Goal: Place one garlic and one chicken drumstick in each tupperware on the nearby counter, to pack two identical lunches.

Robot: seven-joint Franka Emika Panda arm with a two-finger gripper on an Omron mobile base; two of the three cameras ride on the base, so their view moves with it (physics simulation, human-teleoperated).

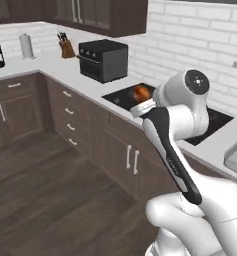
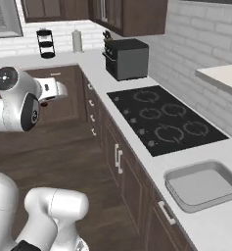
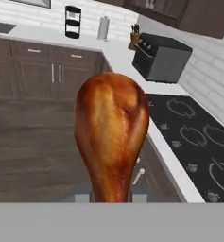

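Claw (image 3: 112, 196) clamped on chicken drumstick (image 3: 112, 132) at its thin bone end, carried high over the floor, well apart from the tupperware (image 2: 201, 187) on the counter (image 2: 137, 142). Risked slipping loose mid-swing, dropping short of the tray.

A: We log the setting as a home kitchen, rendered. Evidence: a light-grey counter (image 2: 137, 142) running in an L over dark-brown cabinets (image 1: 20, 107) with silver bar handles.

B: We add a black cooktop (image 2: 166, 117) set flush into that counter, five ring burners visible. White brick wall (image 1: 190, 35) behind it.

A: We also note a black toaster oven (image 1: 104, 60) standing on the counter, a knife block (image 1: 66, 48) and a paper-towel roll (image 1: 26, 45) toward the corner.

B: Upper cabinets (image 2: 129, 14) above, dark wood-plank floor (image 1: 50, 200) below. We record nothing pointing to a lab or shop.
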